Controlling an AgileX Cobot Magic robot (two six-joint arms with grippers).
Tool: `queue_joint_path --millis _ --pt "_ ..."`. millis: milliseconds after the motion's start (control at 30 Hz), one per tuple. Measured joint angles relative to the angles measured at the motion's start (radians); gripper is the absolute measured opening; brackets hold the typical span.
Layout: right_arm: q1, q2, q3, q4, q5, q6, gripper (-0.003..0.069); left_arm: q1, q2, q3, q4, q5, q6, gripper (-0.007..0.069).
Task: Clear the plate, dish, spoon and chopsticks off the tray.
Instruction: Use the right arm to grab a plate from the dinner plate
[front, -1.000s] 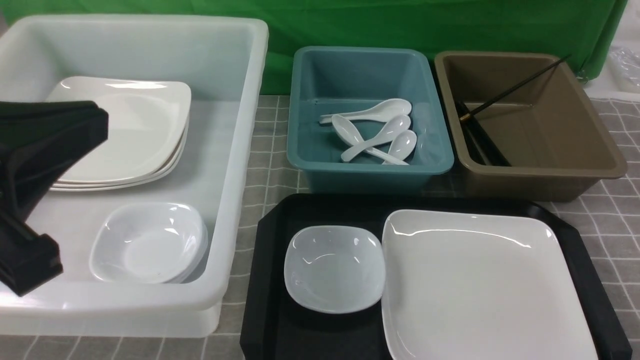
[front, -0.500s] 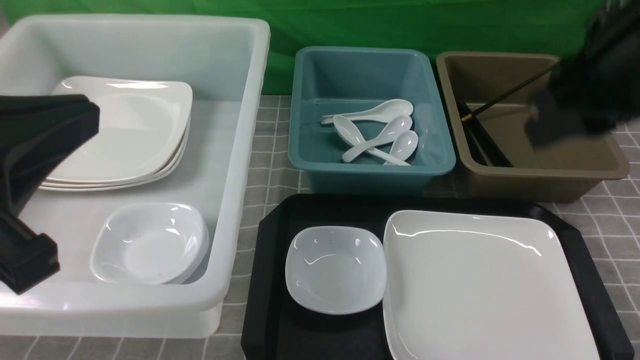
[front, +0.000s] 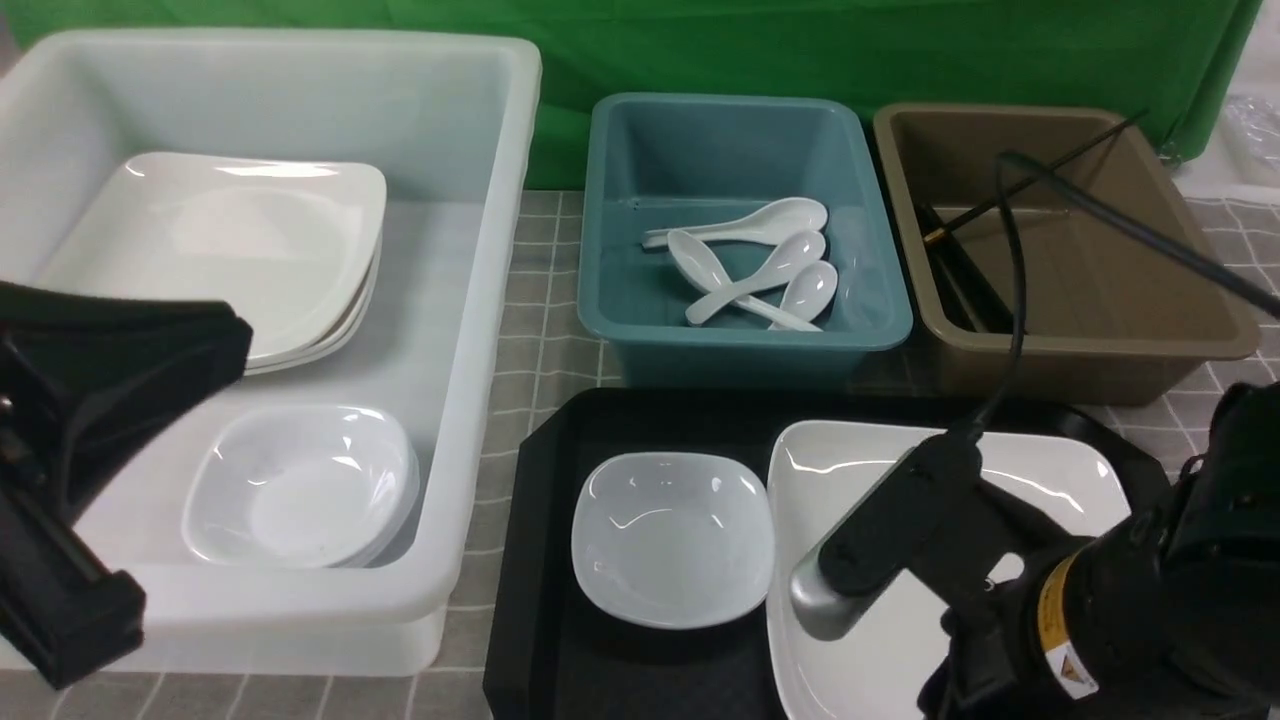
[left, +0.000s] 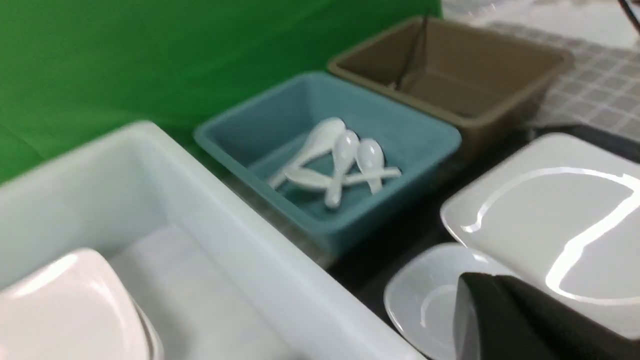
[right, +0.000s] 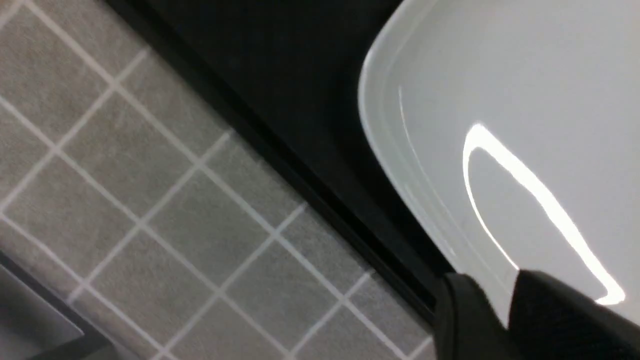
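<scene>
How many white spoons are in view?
4: all lie in the teal bin, one at the back, the other three crossing or overlapping nearer the front. Others could be hidden beneath.

Ahead of the right claw (right: 492, 302) stood a teal bin (front: 740, 358) and a brown bin (front: 1080, 365); leftward, a white tub (front: 490, 300); farthest ahead, green cloth (front: 700, 45).

we see the white, glossy, rounded plate (front: 820, 480) lying flat in the black, cut-cornered tray (front: 530, 560), and beside it the small pale dish (front: 672, 540), upright. white spoons (front: 790, 215) lie in the teal bin; black chopsticks (front: 965, 280) lean in the brown one.
</scene>
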Motion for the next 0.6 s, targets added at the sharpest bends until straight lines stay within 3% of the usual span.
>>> queue_joint_path --millis 133,200,367,600 --pt "0.054 0.022 0.000 -0.015 -0.101 0.083 0.0274 0.000 0.025 0.000 -0.001 0.020 0.000 0.0004" --pt "0.089 0.080 0.000 -0.026 -0.162 0.127 0.0349 0.000 0.038 0.000 -0.001 0.011 0.000 0.0004" --pt "0.101 0.227 0.000 -0.066 -0.179 0.213 0.0462 0.000 0.058 0.000 -0.001 0.002 0.001 0.0004" --pt "0.101 0.276 -0.013 -0.136 -0.192 0.299 0.0527 0.000 0.061 0.000 -0.001 0.002 0.001 0.0004"
